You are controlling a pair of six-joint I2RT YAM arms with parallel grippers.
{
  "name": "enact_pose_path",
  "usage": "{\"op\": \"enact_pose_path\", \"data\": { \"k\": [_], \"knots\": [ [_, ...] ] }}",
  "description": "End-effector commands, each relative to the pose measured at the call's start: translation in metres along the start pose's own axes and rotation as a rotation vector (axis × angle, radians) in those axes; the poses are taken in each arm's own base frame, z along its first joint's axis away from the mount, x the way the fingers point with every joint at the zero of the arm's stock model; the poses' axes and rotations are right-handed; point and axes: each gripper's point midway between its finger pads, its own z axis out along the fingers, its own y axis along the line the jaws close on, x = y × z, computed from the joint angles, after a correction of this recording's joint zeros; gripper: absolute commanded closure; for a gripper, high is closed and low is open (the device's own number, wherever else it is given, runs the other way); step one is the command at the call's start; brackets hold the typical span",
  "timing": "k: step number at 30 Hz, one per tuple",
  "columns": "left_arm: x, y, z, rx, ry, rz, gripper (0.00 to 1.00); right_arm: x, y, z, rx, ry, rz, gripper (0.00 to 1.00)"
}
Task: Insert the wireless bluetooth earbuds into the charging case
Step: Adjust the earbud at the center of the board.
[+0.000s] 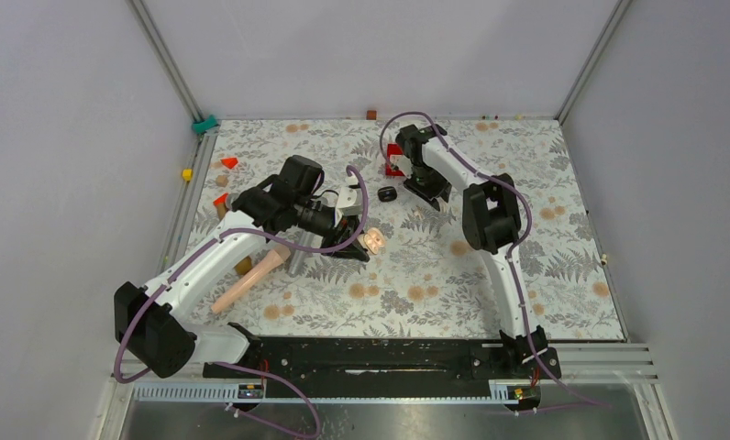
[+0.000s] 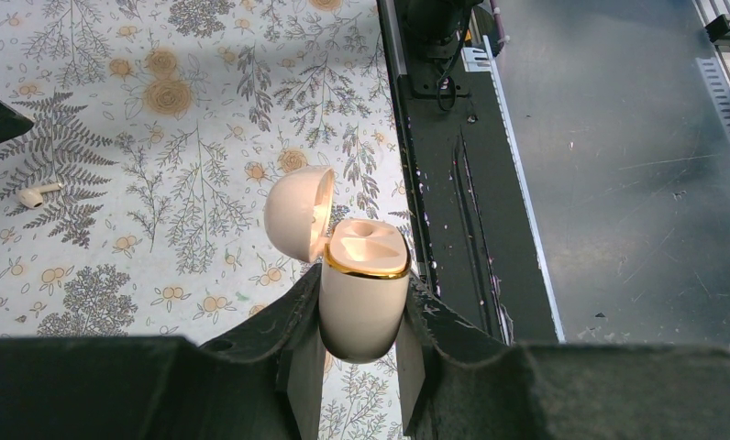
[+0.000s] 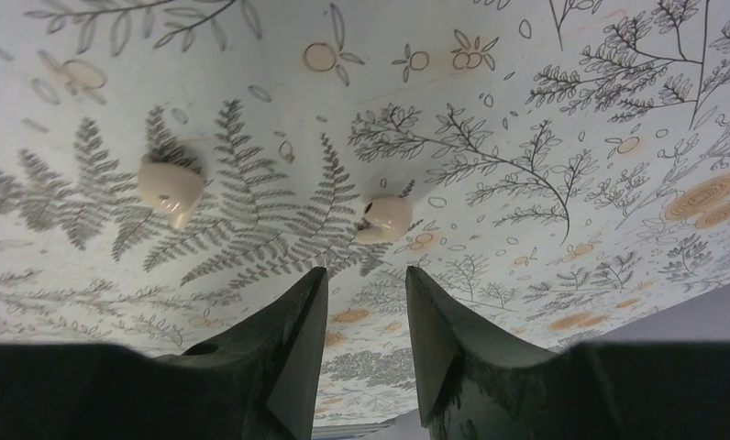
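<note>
The charging case (image 2: 363, 302) is a cream, pebble-shaped case with a gold rim. Its lid (image 2: 297, 213) is swung open and both wells are empty. My left gripper (image 2: 362, 280) is shut on its body and holds it upright above the table; it also shows in the top view (image 1: 372, 241). Two small cream earbuds (image 3: 171, 183) (image 3: 383, 218) lie on the floral cloth in the right wrist view. My right gripper (image 3: 366, 275) is open and empty, just short of the nearer one. One earbud shows in the left wrist view (image 2: 38, 193).
A small black oval thing (image 1: 387, 194) and a red box (image 1: 395, 165) lie near the right gripper (image 1: 425, 197). A long beige object (image 1: 247, 280) lies under the left arm. Red wedges (image 1: 228, 162) and a yellow cube (image 1: 187, 173) sit at the far left.
</note>
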Motion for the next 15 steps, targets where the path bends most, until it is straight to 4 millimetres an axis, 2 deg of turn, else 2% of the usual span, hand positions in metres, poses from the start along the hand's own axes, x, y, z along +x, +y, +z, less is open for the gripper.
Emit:
{"op": "enact_pose_path", "data": {
  "k": [1, 15],
  "knots": [
    [-0.0106, -0.001, -0.0045, -0.011, -0.029, 0.067, 1.0, -0.0066, -0.0072, 0.0028, 0.01, -0.007, 0.046, 0.55],
    [-0.0113, -0.002, -0.0049, -0.012, -0.03, 0.073, 1.0, -0.0133, -0.0115, 0.0119, 0.037, 0.014, 0.088, 0.55]
  ]
}}
